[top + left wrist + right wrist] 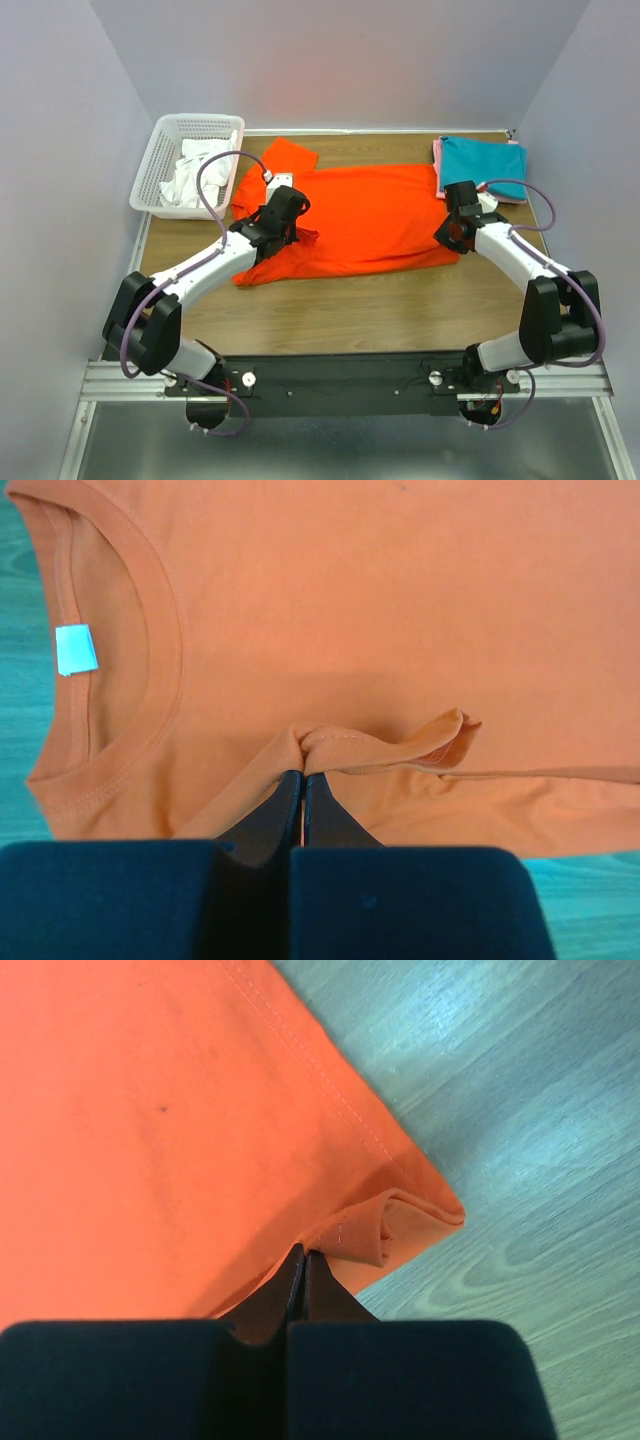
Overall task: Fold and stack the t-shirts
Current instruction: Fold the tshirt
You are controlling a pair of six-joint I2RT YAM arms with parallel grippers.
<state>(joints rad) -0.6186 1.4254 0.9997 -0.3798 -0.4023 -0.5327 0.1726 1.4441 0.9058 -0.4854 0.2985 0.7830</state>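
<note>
Nearest me, past the arm bases, ran the brown wood-grain table (400,300). On it I had the left gripper (302,777) with its jaws pinching a small raised ridge of the bright orange-red cotton t-shirt (370,215), near the ribbed neckband (150,660) and its white label (75,650). The right gripper (303,1252) had its jaws pressed together on the stitched hem corner (400,1222), which curled over itself at the tips. I judged that holding both ends of the near edge would let that side lift evenly for a fold. The shirt itself lay flat across the middle of the table, neck to the left. Farther back, the white plastic mesh basket (150,170) held crumpled white cloth (190,175). At far right a folded teal t-shirt (483,160) sat on a pink one (438,152), probably the stack this shirt would join.
</note>
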